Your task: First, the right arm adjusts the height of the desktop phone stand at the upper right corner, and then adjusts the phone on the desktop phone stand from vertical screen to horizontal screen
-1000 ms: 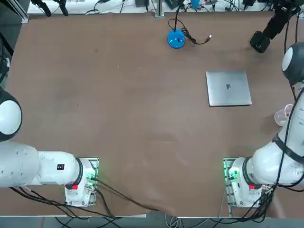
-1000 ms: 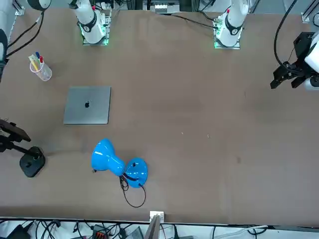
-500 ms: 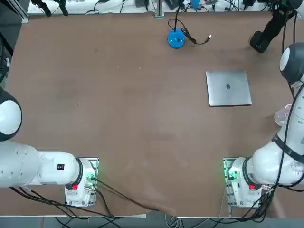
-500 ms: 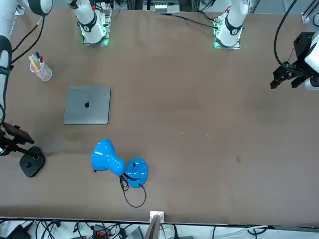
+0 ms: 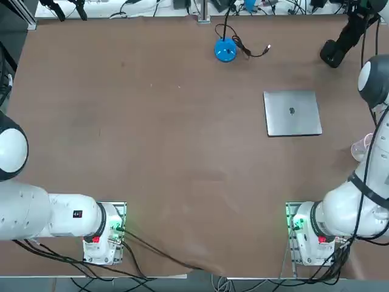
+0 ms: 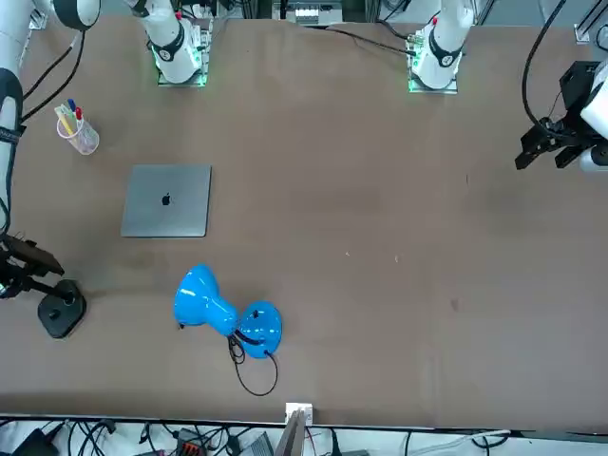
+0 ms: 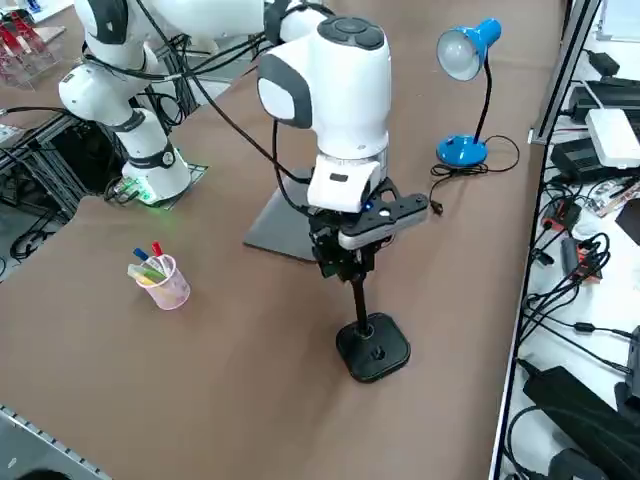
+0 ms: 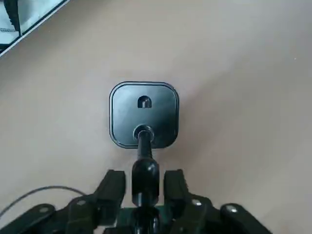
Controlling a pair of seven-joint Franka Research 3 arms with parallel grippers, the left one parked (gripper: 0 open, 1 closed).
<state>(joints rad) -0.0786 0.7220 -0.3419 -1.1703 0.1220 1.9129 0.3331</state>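
Right tool (image 8: 145, 189) is open, its two fingers apart on either side of the pole (image 8: 145, 180) of the black phone stand (image 8: 144, 115). Below the tool, the stand's base is on the brown desk (image 7: 250, 370). Near the tool lies the grey laptop (image 7: 285, 225).

A closed silver-grey laptop (image 6: 166, 200) lies flat on the brown tabletop (image 6: 380, 285), left of centre in the front view. Nearer that view's upper left stands a cup (image 6: 85, 140) of pens. A blue lamp (image 6: 204, 298) with a coiled cable (image 6: 237, 351) sits below the laptop.
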